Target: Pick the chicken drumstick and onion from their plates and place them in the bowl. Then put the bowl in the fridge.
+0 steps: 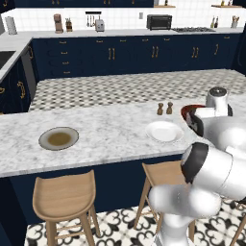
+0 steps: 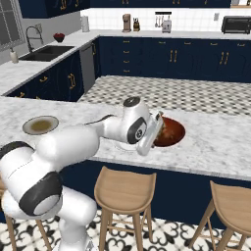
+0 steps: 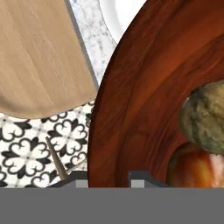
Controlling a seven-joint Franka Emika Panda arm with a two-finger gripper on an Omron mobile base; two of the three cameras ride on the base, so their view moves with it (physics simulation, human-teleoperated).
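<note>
**Food is in the bowl; the fridge trip is what remains**

Marble counter with stools below runs across the middle of both base views, navy cabinets behind it. On it, at the left of the left base view, sits the grey-rimmed plate [image 1: 58,138], its olive-brown centre bare. Right of centre lies the white plate [image 1: 164,131], also bare. So both plates look unloaded.

At the right edge of that view, partly behind the arm, shows the rim of the bowl [image 1: 188,110]. In the right base view the bowl [image 2: 172,131] sits at the middle of the frame, nearer the back edge of the counter, with the gripper [image 2: 156,128] at its near rim. In the hand view the bowl [image 3: 144,96] spreads over the right half of the frame. Inside it, at the right edge, lie the onion [image 3: 205,118] and, below it, the chicken drumstick [image 3: 194,168], touching or nearly so.

The fingertips rise at the bottom of the hand view on either side of the bowl's rim, standing wide apart, so the gripper appears open and not yet to pinch the bowl's wall.

By my reading, the first half is finished: both foods are in the bowl. Left to do: lift the bowl without tipping it, carry it to the fridge, and set it on a shelf. The bowl looks not yet raised, though I cannot be sure.
</note>
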